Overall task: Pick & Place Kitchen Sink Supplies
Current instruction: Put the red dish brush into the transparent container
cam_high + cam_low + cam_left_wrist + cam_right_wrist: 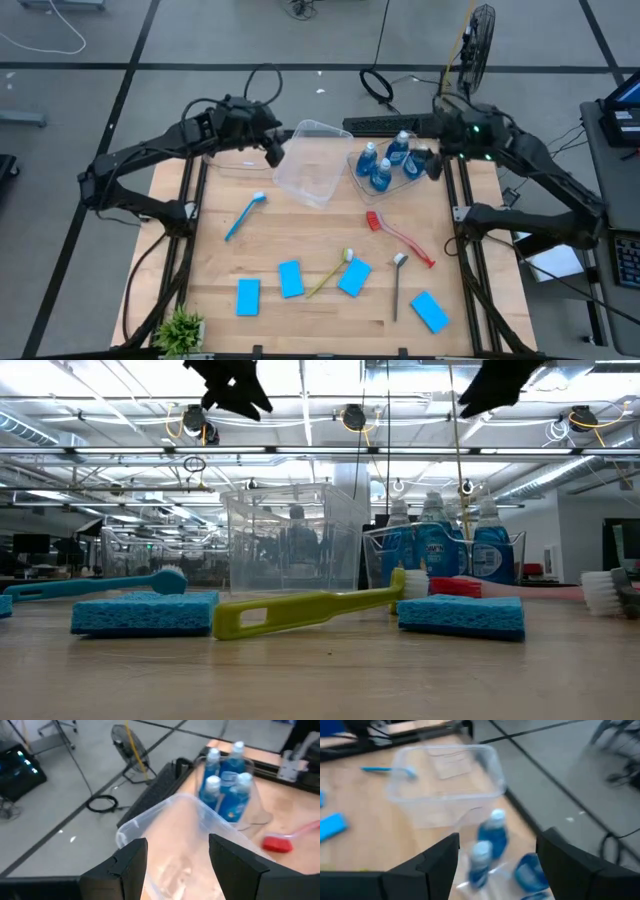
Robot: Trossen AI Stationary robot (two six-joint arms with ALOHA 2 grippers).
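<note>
Right pincer [497, 857] spread above bottles [385, 162] in far tub [356, 168], left pincer [177, 857] above empty tub [310, 172] rim w/ sponges, brushes loose on worktop [300, 320]; risk: tub slips, tips.

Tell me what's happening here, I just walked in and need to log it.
Two robot arms are sorting sink supplies. The left gripper is above an empty clear tub at the table's back. The right gripper is open above another tub holding the bottles. Four sponges and four brushes lie on the table.
</note>
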